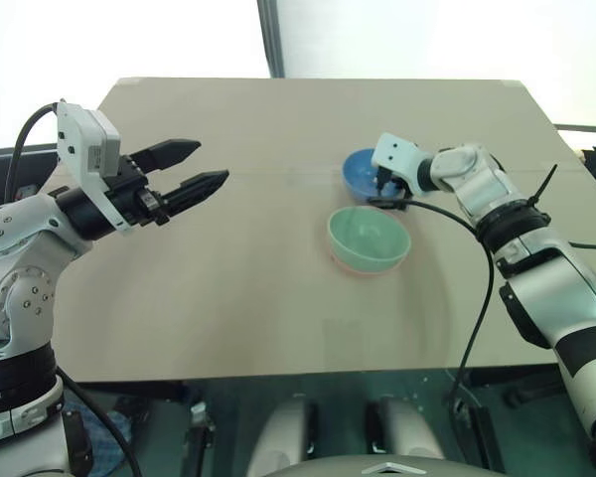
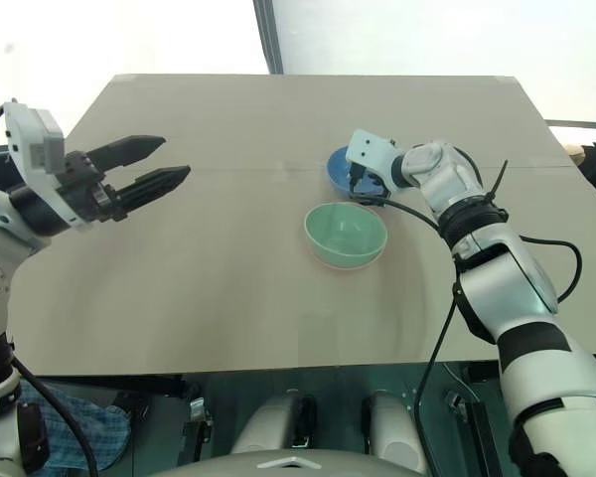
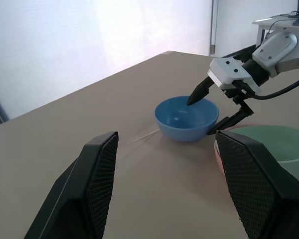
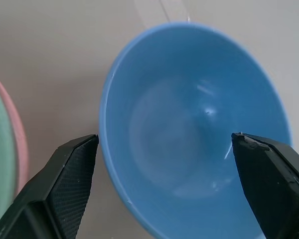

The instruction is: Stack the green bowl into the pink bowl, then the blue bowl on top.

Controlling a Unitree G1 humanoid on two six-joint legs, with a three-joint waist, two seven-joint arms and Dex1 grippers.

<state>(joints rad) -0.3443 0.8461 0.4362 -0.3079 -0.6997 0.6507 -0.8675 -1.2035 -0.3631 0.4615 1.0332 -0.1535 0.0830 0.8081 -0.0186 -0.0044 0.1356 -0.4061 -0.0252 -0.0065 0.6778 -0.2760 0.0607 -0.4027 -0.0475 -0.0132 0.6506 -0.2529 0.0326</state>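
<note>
Blue bowl [image 4: 189, 134] a little right of centre in far half of table [image 1: 228, 308]: smooth plastic, glossy, small light glints inside. Green bowl [image 1: 369, 238] beside it: smooth plastic, softer sheen, plain. Pink bowl [image 4: 21, 144] under green: smooth plastic rim, plain. Table top matt tan, flat, looks like board or paper-faced, faint seam running edge to edge. Right gripper [image 3: 217, 107]: matt black fingers, white glossy plastic housing. Left gripper [image 1: 201, 167]: matt black; fingers [image 3: 97, 184] with fine cross-hatched texture on pads. Arm shells glossy grey-white, black rubbery cables.
</note>
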